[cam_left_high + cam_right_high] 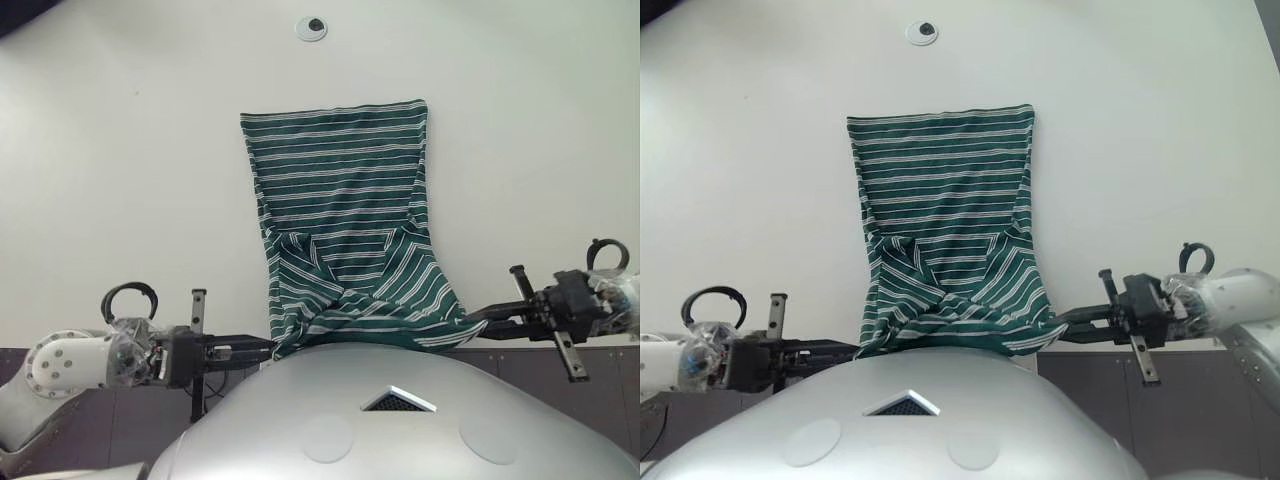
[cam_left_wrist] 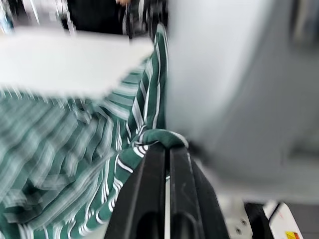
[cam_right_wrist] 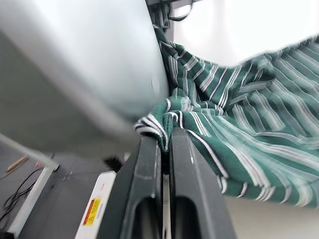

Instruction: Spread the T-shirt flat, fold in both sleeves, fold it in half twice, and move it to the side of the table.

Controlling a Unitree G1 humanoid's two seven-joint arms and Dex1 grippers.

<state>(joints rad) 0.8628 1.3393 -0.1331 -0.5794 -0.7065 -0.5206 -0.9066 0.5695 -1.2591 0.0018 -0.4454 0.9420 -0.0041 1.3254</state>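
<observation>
A green T-shirt (image 1: 340, 200) with thin white stripes lies lengthwise on the white table (image 1: 120, 180), its sleeves folded in over the body. Its near end hangs past the table's front edge. My left gripper (image 1: 272, 347) is shut on the near left corner of the shirt (image 2: 162, 137). My right gripper (image 1: 468, 320) is shut on the near right corner (image 3: 159, 122). Both grippers hold the cloth just off the front edge, level with each other.
A small round white disc (image 1: 311, 27) with a dark centre sits on the table beyond the shirt's far end. Bare table lies to either side of the shirt. Dark floor (image 1: 90, 420) shows below the front edge.
</observation>
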